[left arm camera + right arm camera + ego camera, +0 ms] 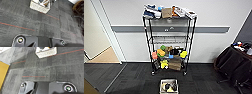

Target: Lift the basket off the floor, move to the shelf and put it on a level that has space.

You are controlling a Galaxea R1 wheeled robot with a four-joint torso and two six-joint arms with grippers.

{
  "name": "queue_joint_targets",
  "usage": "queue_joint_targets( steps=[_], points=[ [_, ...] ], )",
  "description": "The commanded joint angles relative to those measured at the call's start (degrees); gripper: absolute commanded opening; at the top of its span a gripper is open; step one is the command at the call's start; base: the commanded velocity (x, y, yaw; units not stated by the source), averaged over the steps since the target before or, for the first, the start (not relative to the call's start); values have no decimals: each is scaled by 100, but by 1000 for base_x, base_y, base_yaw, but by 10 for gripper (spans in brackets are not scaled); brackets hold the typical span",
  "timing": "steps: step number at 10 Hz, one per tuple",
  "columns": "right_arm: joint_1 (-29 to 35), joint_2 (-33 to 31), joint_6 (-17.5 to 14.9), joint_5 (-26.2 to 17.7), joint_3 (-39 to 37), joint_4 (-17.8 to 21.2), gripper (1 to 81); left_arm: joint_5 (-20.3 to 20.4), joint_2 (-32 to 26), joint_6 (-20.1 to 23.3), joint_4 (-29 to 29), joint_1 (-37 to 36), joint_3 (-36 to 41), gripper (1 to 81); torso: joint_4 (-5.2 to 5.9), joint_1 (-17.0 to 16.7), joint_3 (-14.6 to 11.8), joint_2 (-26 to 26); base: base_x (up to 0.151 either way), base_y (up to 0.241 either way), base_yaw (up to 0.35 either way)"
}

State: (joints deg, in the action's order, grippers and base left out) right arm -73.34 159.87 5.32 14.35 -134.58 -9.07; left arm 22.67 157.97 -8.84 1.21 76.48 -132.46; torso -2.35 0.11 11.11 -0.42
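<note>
Your small rectangular basket with the cream-and-dark dotted weave and pale rim point(169, 86) sits on the dark grey ribbed carpet-tile floor point(134, 77), right in front of the tall black wire rack point(169, 42) and apart from its casters. You can see dark and pale items lying inside it, though what they are cannot be told. In your left wrist view the basket point(39, 6) shows its perforated side wall, with thin red lines crossing the carpet point(41, 28) nearby; your right wrist view shows the same basket point(46, 52) from its other side.

Open carpet lies all around the basket. The rack's middle tier, a thin silver-grey wire grid point(170, 40), looks bare, while the top tier and the lower tiers are crowded with boxes and coloured objects. A black-draped desk point(236, 62) stands to the right, well apart. No writing is readable.

You cannot tell from these views whether either end effector is open or closed.
</note>
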Motion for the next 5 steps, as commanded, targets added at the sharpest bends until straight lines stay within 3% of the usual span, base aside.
queue_joint_targets(
  steps=[1,5],
  points=[
    [245,-75,22,-240,39,-51,811,-220,-63,22,38,-164,62,811,0,0,0,0,150,0,0],
    [174,-75,40,-231,39,-42,811,-220,-63,22,38,-138,62,811,0,-6,0,0,150,0,0]
  ],
)
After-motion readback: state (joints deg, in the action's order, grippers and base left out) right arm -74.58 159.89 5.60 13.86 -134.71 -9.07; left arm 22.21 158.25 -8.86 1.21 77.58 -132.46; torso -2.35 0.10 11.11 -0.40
